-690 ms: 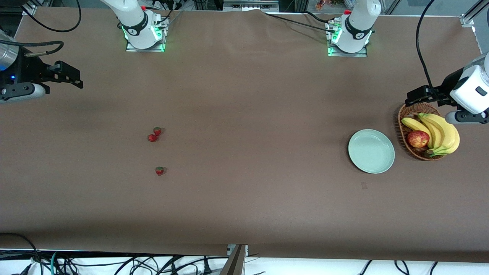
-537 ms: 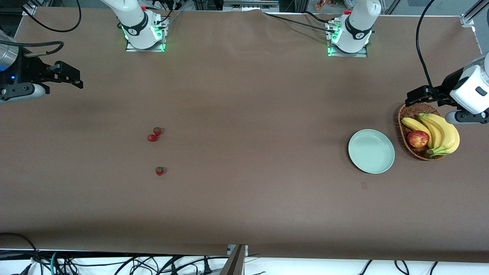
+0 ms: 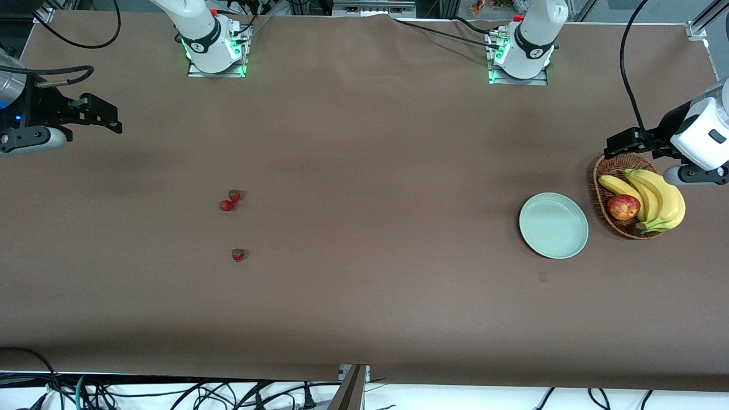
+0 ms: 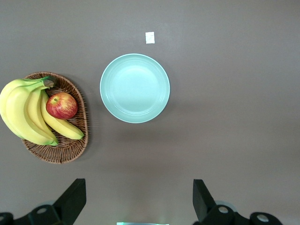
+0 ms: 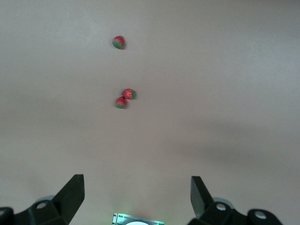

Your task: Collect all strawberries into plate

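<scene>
Three strawberries lie on the brown table toward the right arm's end: two close together [image 3: 234,195] [image 3: 226,205] and one alone [image 3: 238,254] nearer the front camera. The right wrist view shows the pair [image 5: 128,93] [image 5: 121,102] and the lone one [image 5: 118,42]. The mint-green plate [image 3: 553,225] sits empty toward the left arm's end and also shows in the left wrist view [image 4: 135,88]. My right gripper [image 3: 114,118] is open and empty, high above the table at its own end [image 5: 136,192]. My left gripper [image 3: 612,147] is open and empty, up by the basket [image 4: 139,197].
A brown wicker basket [image 3: 605,171] with bananas [image 3: 655,196] and a red-yellow apple [image 3: 623,207] stands beside the plate, at the left arm's end; it also shows in the left wrist view [image 4: 70,145]. A small pale tag [image 4: 150,37] lies on the table near the plate.
My right gripper has drifted slightly toward its own end of the table. The left arm, the strawberries and the plate have not moved.
</scene>
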